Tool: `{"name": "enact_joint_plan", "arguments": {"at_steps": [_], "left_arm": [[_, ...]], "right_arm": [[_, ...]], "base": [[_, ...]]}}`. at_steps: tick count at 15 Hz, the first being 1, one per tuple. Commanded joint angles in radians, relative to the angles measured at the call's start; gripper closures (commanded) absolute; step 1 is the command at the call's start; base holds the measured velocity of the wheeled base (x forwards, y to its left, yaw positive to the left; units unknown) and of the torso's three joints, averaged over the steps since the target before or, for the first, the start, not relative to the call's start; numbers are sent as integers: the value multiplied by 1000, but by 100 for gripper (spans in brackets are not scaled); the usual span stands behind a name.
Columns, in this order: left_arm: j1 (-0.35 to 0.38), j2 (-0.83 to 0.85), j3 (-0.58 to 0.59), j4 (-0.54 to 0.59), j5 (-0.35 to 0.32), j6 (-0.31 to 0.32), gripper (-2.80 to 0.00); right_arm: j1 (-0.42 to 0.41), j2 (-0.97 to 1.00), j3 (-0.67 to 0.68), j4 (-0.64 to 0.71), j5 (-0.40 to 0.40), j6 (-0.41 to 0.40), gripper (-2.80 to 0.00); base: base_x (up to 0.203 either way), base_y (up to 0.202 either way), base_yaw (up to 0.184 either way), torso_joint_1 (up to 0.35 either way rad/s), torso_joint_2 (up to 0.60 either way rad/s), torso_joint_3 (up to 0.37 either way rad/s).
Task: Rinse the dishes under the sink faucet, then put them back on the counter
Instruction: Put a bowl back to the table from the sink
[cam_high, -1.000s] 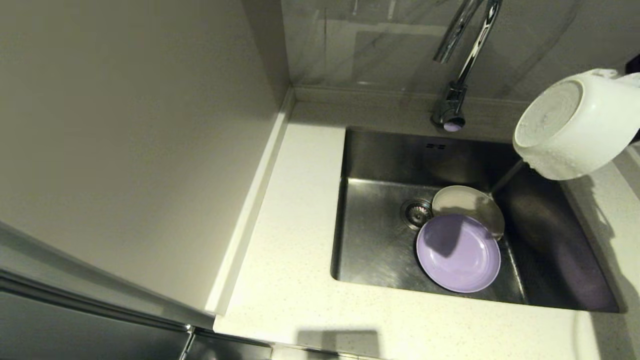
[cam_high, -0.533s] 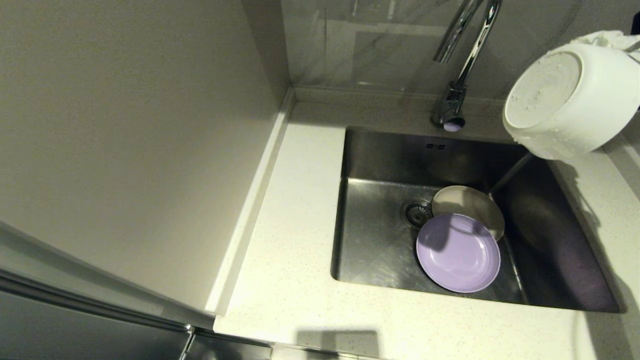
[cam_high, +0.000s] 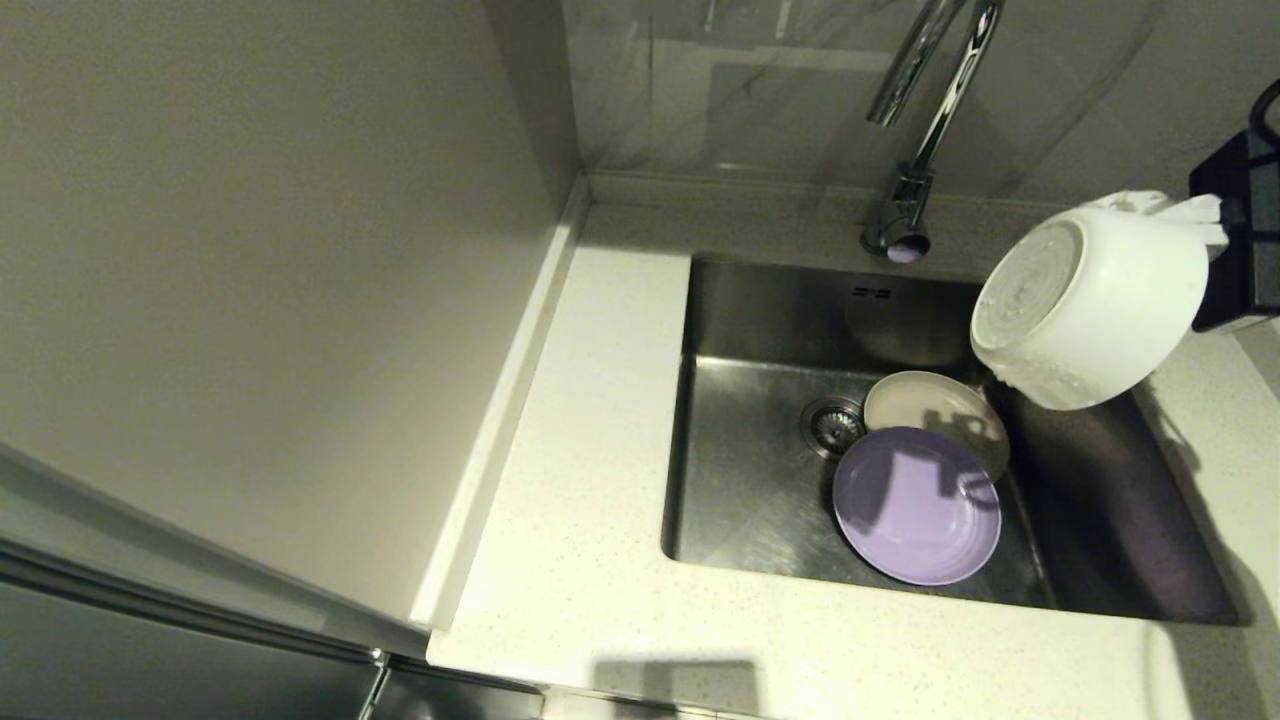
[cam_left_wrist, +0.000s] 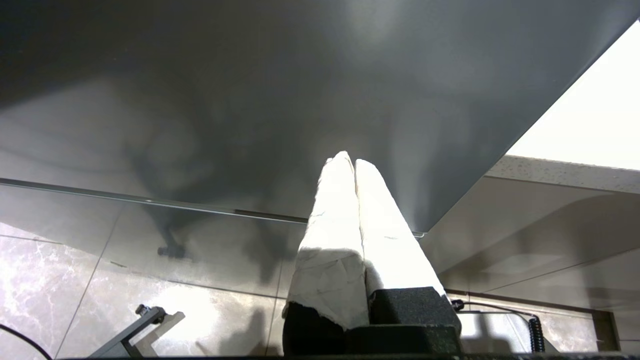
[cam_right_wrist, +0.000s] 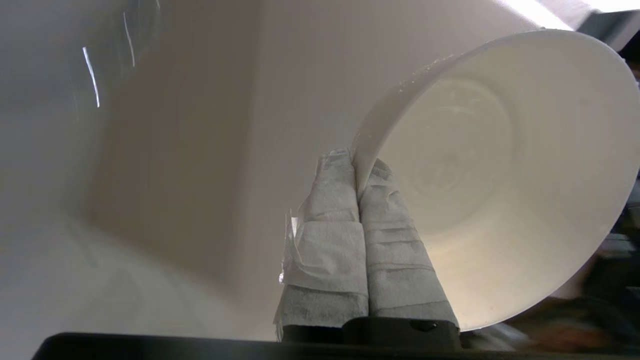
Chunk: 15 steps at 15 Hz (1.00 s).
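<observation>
My right gripper (cam_right_wrist: 357, 165) is shut on the rim of the white bowl (cam_right_wrist: 500, 175), one taped finger outside the rim and one inside. In the head view the wet bowl (cam_high: 1090, 305) hangs on its side over the sink's back right corner, its base facing left, with the right gripper (cam_high: 1185, 210) behind it. On the floor of the sink (cam_high: 750, 480) lies the lavender plate (cam_high: 915, 505), overlapping the beige plate (cam_high: 935, 400). The faucet (cam_high: 920, 120) rises at the back, left of the bowl. My left gripper (cam_left_wrist: 348, 162) is shut and empty, parked low, away from the sink.
The speckled counter (cam_high: 580, 520) runs along the sink's left and front, with a narrower strip on the right (cam_high: 1220, 440). A tall beige wall panel (cam_high: 250, 300) stands on the left. The drain strainer (cam_high: 832, 425) sits beside the plates. The left wrist view faces a dark cabinet front (cam_left_wrist: 250, 100).
The right gripper first lifted the bowl, then brought it down and to the left, over the sink's back right corner. The plates have not moved.
</observation>
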Motion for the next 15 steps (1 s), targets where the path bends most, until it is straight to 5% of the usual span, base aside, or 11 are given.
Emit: {"name": "enact_joint_plan", "arguments": {"at_steps": [1,2,4,6,7,9,11,13,15], "left_arm": [[0,-2,0,-1,1,-1,0],[0,-2,0,-1,1,-1,0],[0,-2,0,-1,1,-1,0],[0,-2,0,-1,1,-1,0],[0,-2,0,-1,1,-1,0],[0,-2,0,-1,1,-1,0],[0,-2,0,-1,1,-1,0],[0,-2,0,-1,1,-1,0],[0,-2,0,-1,1,-1,0]], "right_arm": [[19,32,-53,625,-188,-150,0],[37,37,-60,770,-361,-349,0],[44,48,-28,840,-912,-981,0],[22,58,9,654,-1294,-1514,0],[13,61,22,440,-1370,-1716,0],[7,63,34,98,-1439,-2051,0],[3,46,40,-93,-1463,-2371,0],[-4,15,61,-287,-1351,-2571,0],[-57,10,77,-329,-1230,-2808,0]], "base": [[0,0,0,0,0,0],[0,0,0,0,0,0],[0,0,0,0,0,0],[0,0,0,0,0,0],[0,0,0,0,0,0],[0,0,0,0,0,0],[0,0,0,0,0,0],[0,0,0,0,0,0],[0,0,0,0,0,0]]}}
